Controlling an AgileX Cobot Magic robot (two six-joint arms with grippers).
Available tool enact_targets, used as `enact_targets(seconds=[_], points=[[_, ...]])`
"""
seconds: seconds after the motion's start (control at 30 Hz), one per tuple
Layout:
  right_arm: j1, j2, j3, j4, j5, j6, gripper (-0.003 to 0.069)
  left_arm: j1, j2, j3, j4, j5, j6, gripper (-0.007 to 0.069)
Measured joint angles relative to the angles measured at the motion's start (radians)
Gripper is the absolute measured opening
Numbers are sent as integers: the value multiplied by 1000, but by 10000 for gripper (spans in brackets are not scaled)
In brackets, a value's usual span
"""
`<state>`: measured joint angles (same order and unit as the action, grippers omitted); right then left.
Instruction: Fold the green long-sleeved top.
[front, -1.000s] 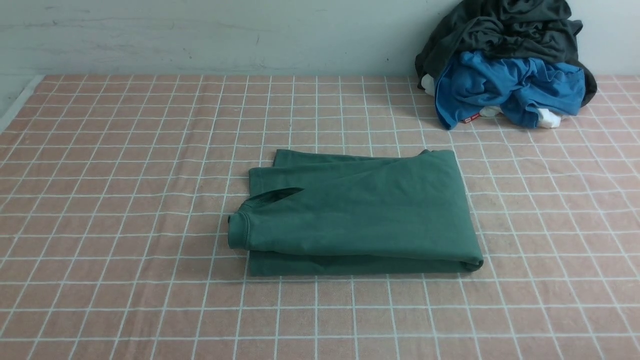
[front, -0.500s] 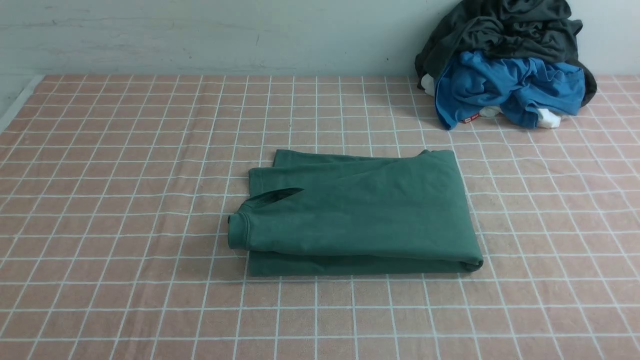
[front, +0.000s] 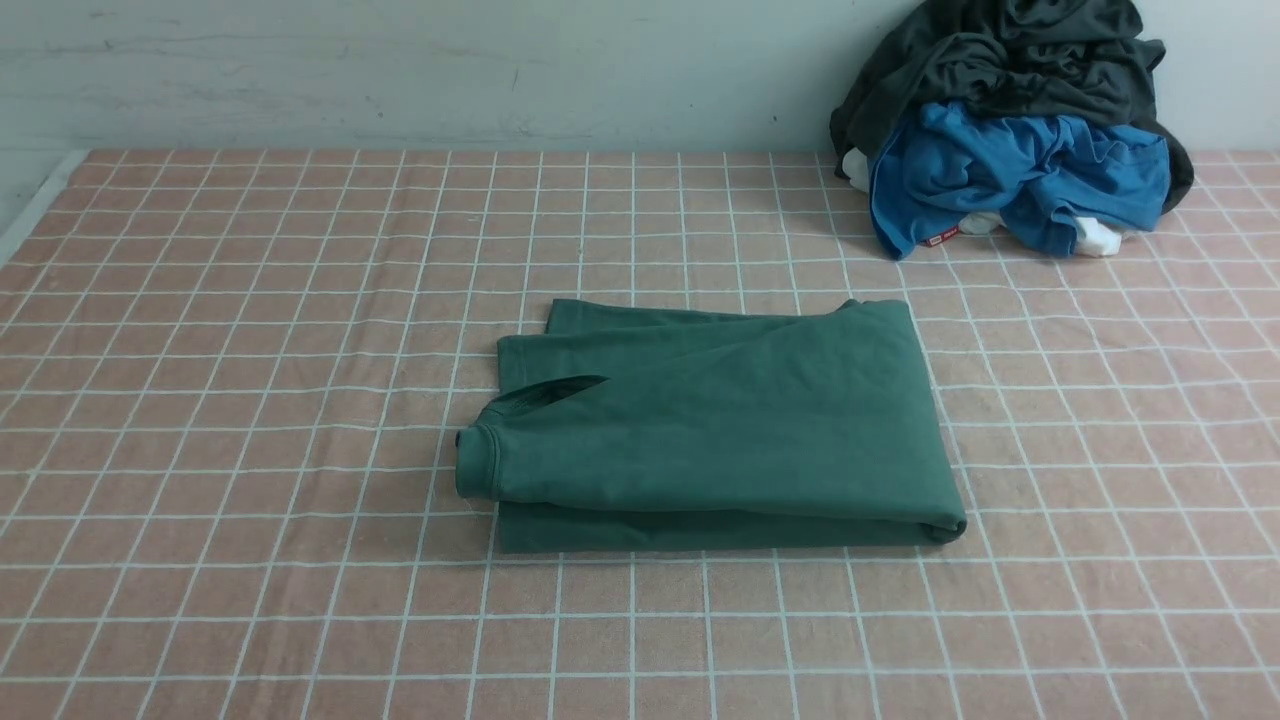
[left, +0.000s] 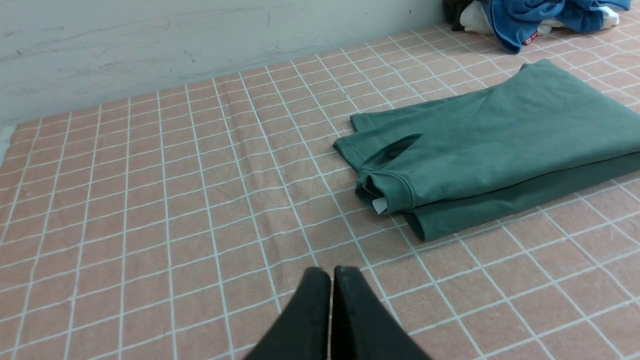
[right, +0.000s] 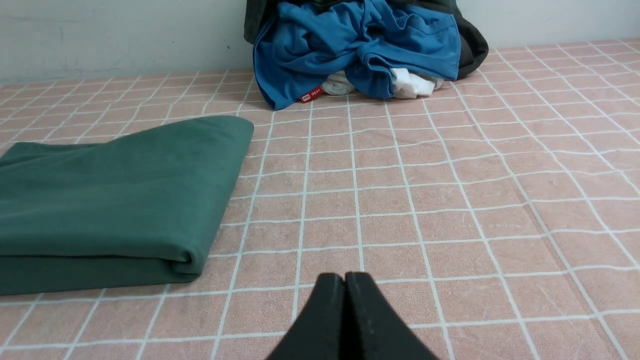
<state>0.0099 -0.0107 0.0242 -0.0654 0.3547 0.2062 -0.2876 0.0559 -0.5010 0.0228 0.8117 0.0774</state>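
- Both the left gripper (left: 331, 272) and right gripper (right: 344, 278) are clenched, empty
- Further folding could spread the green top's (front: 720, 430) uneven layers, perhaps by snagging the collar

The front view looks forward and down from between the arms over the tabletop (front: 250, 600), while the left and right wrist views look low and close toward its far edge, all sharing the green top (front: 720, 430).
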Motion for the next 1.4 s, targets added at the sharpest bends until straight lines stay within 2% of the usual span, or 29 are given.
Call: enact_targets(seconds=[0.6,0.8,0.83,0.93,1.1,1.4], points=[[0,0,0,0,0,0,-14,0,0,6,0,-7,0,-3],[0,0,0,0,0,0,-14,0,0,92,37,-170,0,-3],[0,0,0,0,0,0,-14,0,0,149,82,-262,0,-3],[0,0,0,0,0,0,-14,20,0,234,126,-384,0,-3],[0,0,0,0,0,0,-14,124,-2,399,68,-609,0,-3],[0,0,0,0,1,0,-14,221,-66,528,-39,-649,0,-3]])
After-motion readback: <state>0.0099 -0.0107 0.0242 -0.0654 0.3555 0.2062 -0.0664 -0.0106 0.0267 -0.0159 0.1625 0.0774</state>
